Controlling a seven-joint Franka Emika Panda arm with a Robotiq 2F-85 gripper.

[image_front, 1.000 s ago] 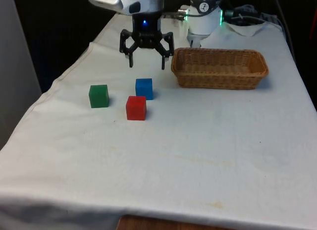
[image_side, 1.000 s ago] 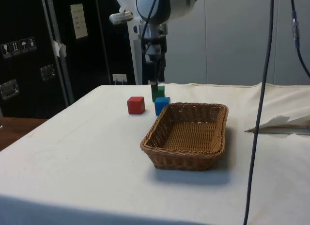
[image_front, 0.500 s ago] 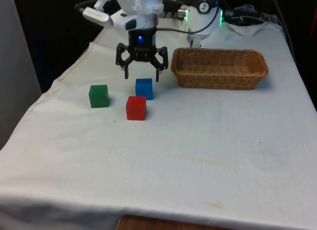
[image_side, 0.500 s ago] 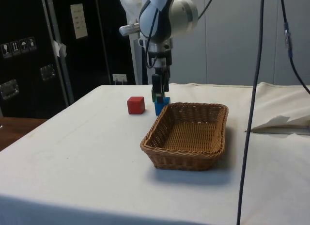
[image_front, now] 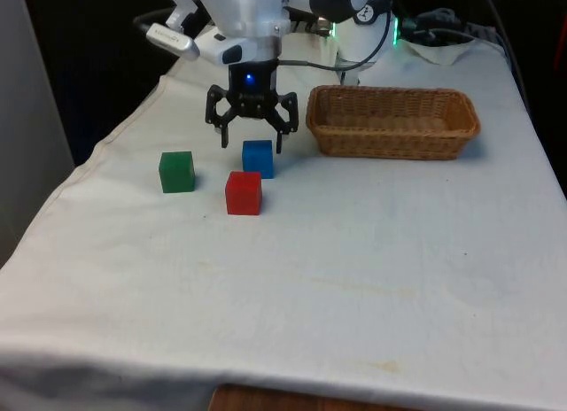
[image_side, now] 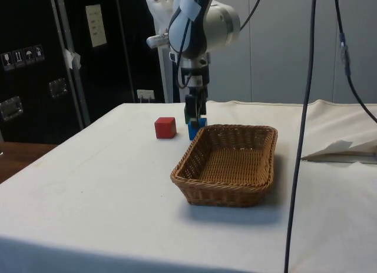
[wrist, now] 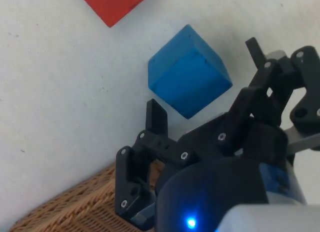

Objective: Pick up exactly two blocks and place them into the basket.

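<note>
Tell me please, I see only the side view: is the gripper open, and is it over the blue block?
Observer: Yes. In the front view the gripper is open, its fingers spread wider than the blue block, just above it.
Operator: Is it touching the block already?
Observer: No. In the wrist view the blue block sits between the fingers with white cloth showing around it.
Operator: Is there a third block? I see only red and blue clearly.
Observer: Yes, a green block stands at the front view's left of the red block, apart from it.
</note>
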